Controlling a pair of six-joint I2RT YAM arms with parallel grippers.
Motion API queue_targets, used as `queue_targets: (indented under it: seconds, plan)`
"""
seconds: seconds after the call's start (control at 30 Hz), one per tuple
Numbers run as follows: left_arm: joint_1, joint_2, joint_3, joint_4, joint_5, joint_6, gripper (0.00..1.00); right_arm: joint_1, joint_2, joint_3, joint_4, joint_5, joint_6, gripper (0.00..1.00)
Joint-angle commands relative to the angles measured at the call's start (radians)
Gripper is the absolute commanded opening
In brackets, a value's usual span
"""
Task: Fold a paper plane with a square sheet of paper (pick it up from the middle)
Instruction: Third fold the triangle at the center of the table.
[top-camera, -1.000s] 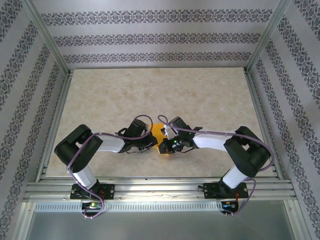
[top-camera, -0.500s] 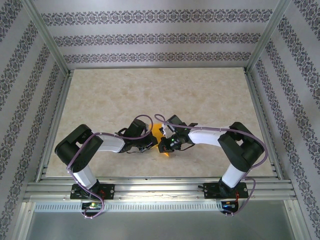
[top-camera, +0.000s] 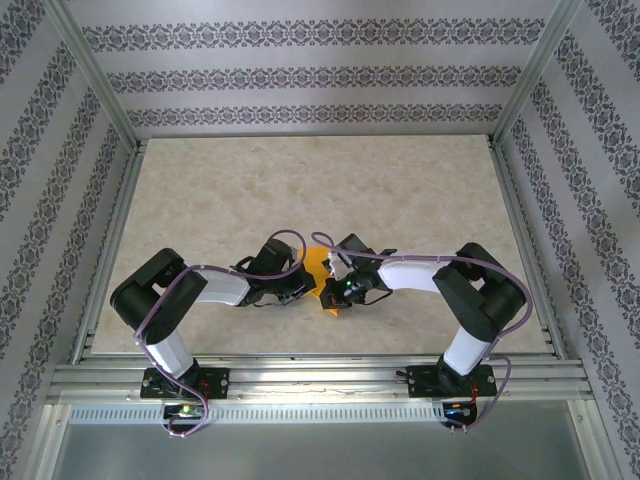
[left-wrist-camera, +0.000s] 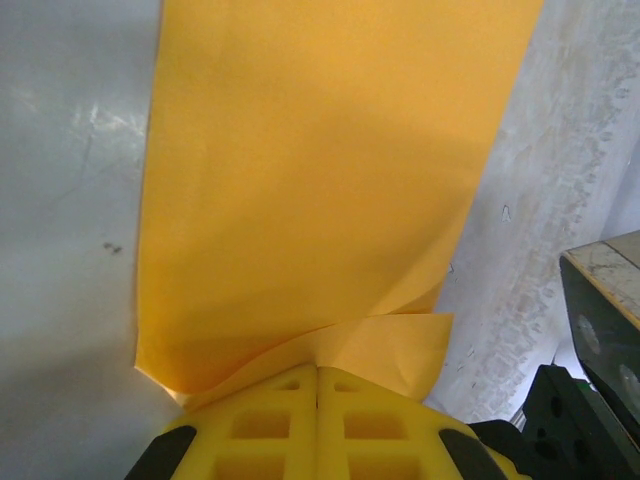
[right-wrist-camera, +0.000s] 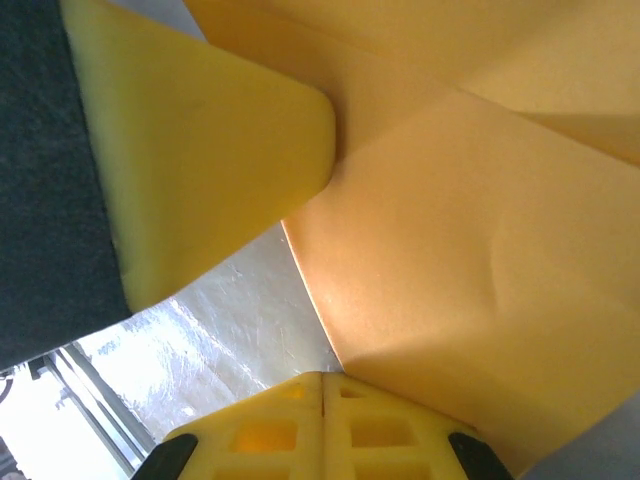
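Few folds made, we judge; most of the shaping is left to do.
On the pale marbled surface (top-camera: 300, 190), near its front edge and between our two arms, sits the thin, bright orange square sheet of paper (top-camera: 316, 268). It is creased and layered, but we see no pointed dart shape or centre ridge. Our left gripper (left-wrist-camera: 317, 420) is clenched on a doubled edge of it. Our right gripper (right-wrist-camera: 322, 430), close beside the left, is clenched on another flap. Nose and wing folds seem left to make.
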Motion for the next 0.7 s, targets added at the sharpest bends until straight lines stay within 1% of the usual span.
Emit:
queue_targets:
  seconds: [0.0,0.23,0.57,0.67]
  plan:
    - [-0.009,0.018,-0.025,-0.068,-0.042,0.010,0.02,-0.009,-0.006,-0.051,0.004,0.010,0.017,0.06]
    - [-0.008,0.015,-0.034,-0.095,-0.062,0.015,0.00,-0.014,-0.040,-0.116,0.081,-0.026,0.038,0.09]
    - [-0.007,0.026,-0.038,-0.112,-0.073,0.021,0.00,-0.018,-0.113,-0.174,0.069,-0.008,-0.009,0.11]
    - [-0.008,0.025,-0.044,-0.111,-0.074,0.019,0.00,-0.027,-0.141,-0.203,0.073,-0.020,-0.013,0.12]
